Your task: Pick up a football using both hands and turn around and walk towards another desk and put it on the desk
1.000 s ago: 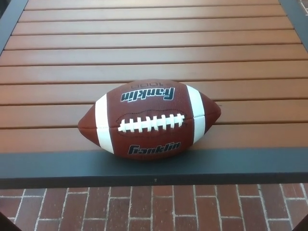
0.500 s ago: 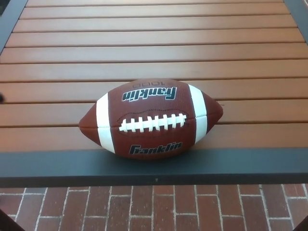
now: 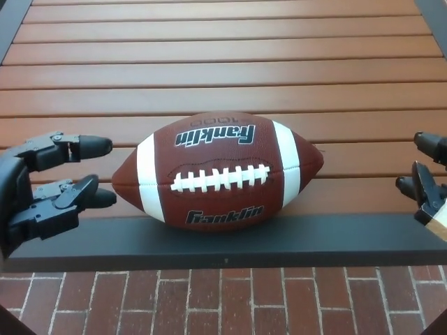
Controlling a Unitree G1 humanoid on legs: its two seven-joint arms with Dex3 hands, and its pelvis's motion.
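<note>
A brown football (image 3: 216,171) with white stripes, white laces and Franklin lettering lies lengthwise near the front edge of a slatted wooden table (image 3: 223,70). My left hand (image 3: 49,192) has come in at the picture's left, fingers apart and pointing at the ball's left tip, a short gap away. At the right edge my right hand (image 3: 427,178) shows only partly, its fingers spread, well clear of the ball's right tip. Neither hand touches the ball.
The table has a dark metal frame (image 3: 230,241) along its front edge and sides. Below the front edge a red brick floor (image 3: 223,303) shows.
Both hands have come into view from the left and right sides. The football has stayed in place; the camera shifted only slightly.
</note>
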